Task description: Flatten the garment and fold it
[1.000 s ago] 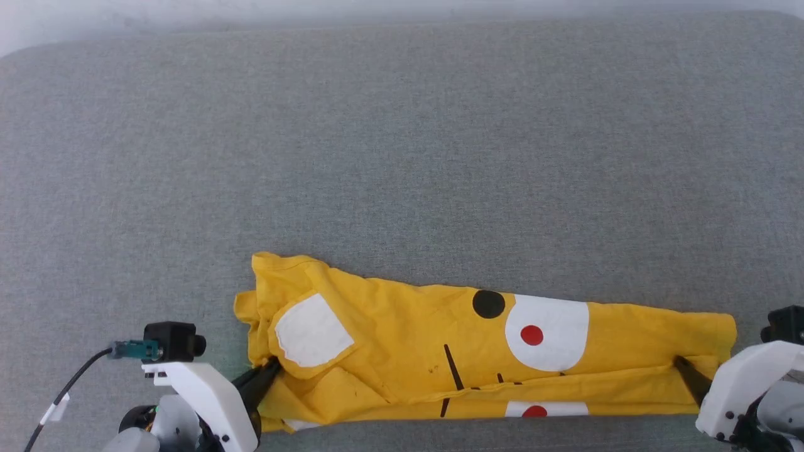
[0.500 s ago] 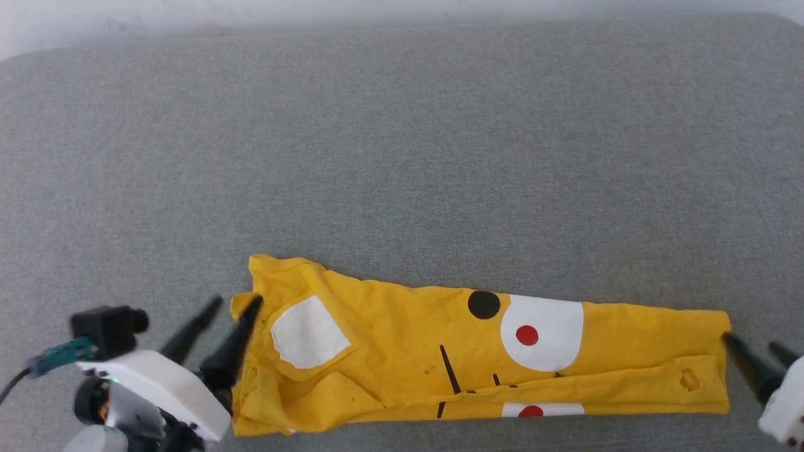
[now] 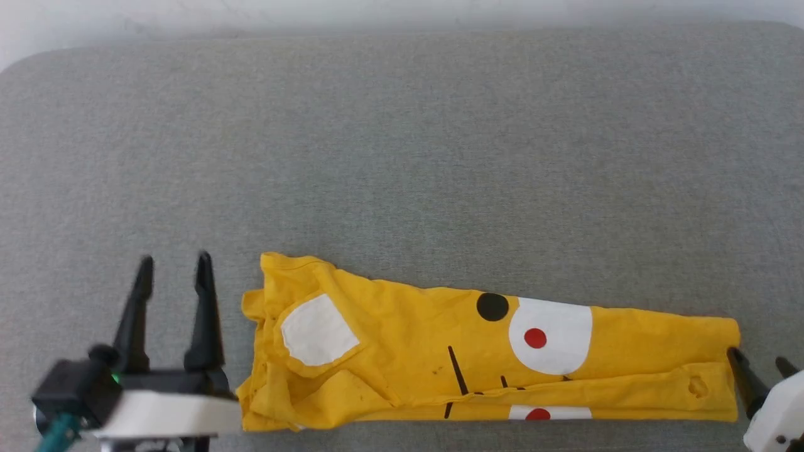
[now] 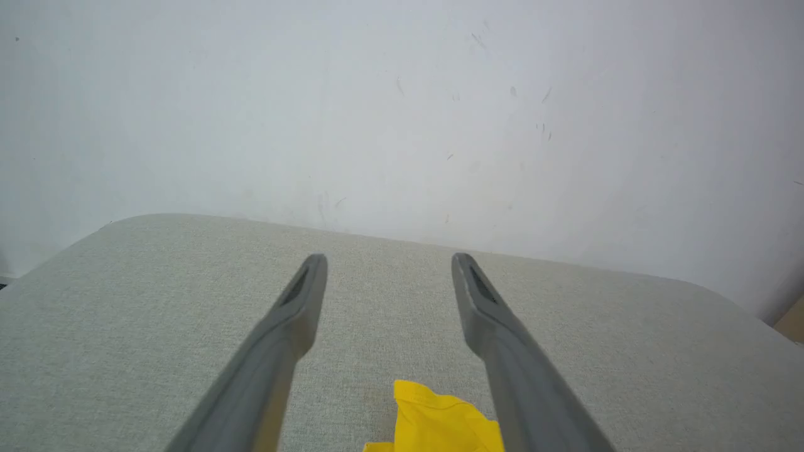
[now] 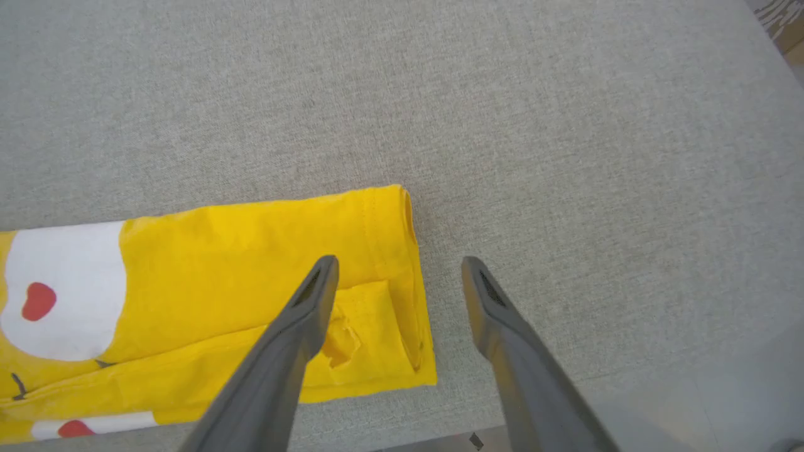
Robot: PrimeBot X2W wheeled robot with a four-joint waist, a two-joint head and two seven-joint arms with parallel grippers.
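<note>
- The grey cloth-covered surface (image 3: 402,157) is carrying everything. Its near edge is running just below the work, so cloth dragged toward the robot could be slipping off.
- The garment (image 3: 440,358) is lying along that near edge as a long, narrow yellow band. Its left end is bunching in uneven layers around a white patch (image 3: 317,329), possibly a tucked sleeve, though the view is too poor to say. Folding over that lump is risking a crooked, bulging stack.
- The left pincer (image 3: 174,258) is hovering just beside the band's left end, jaws wide, gripping nothing.
- The right pincer (image 3: 757,356) is waiting at the right end, likewise gaping and empty.
- A small pinched crease is sitting near one right finger, and a snagging tip could be pulling it wider.
</note>
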